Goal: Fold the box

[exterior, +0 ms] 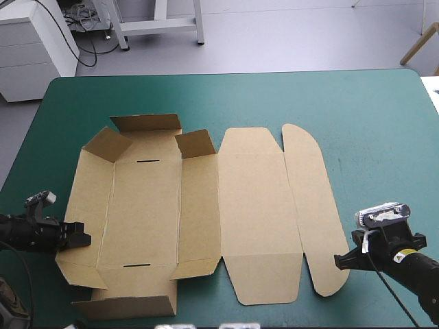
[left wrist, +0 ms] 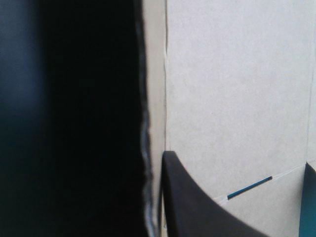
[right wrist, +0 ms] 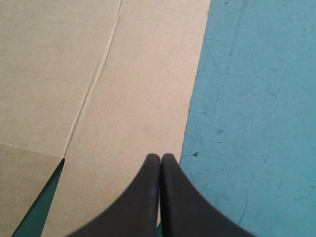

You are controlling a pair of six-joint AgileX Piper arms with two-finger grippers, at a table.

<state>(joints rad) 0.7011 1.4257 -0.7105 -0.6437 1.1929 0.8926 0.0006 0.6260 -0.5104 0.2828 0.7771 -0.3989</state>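
Box (exterior: 158, 205) spread open, left tool (exterior: 81, 238) pinching edge, teal-green cover (exterior: 370, 137) around

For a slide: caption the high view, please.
Flat brown cardboard box on teal-green table cover, some flaps raised; black-fingered left gripper at its left edge, right gripper by its rounded flap.

Grey floor (exterior: 288, 34) beyond teal-green table (exterior: 343, 103); white cabinet (exterior: 31, 48) far L; white stand legs (exterior: 198, 24), cables (exterior: 84, 20) beside.
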